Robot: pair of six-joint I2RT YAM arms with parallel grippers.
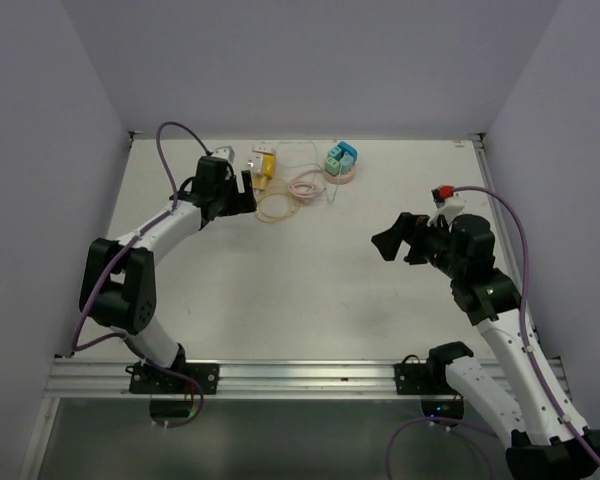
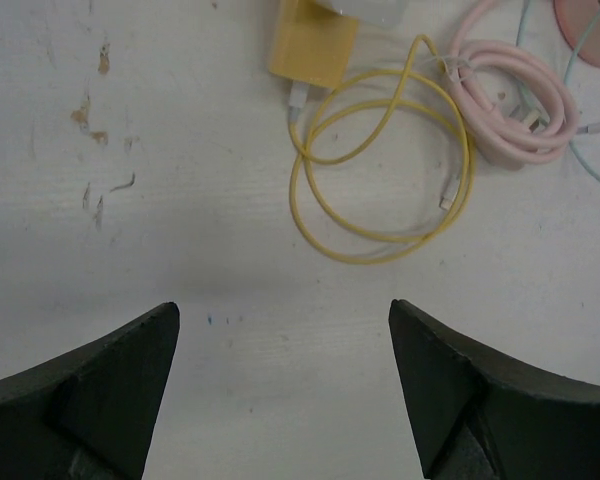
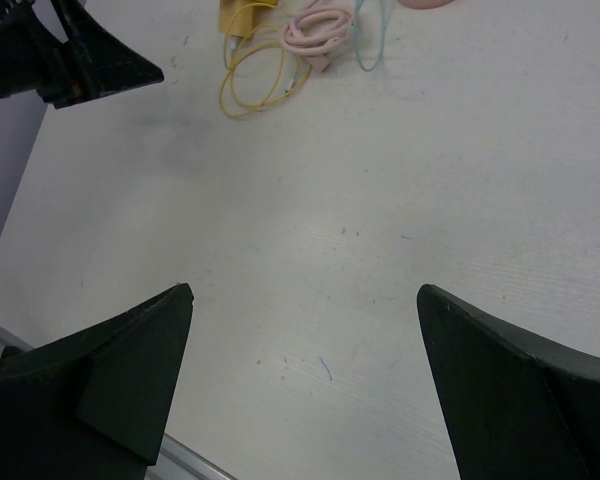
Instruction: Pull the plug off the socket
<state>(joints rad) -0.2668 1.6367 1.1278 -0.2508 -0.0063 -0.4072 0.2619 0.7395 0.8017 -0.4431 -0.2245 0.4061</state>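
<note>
Our left gripper (image 2: 283, 320) hovers, fingers apart, just short of the yellow plug (image 2: 315, 45), which lies against the white socket (image 2: 370, 8) far across the scuffed white table (image 2: 130, 230); right gripper (image 3: 305, 295) likewise apart, mid-table; pale walls (image 1: 40, 120) enclose us.

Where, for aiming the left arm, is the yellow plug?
Top view: the yellow plug sits by the far edge, beyond the left claw, left of the pink cable.
</note>
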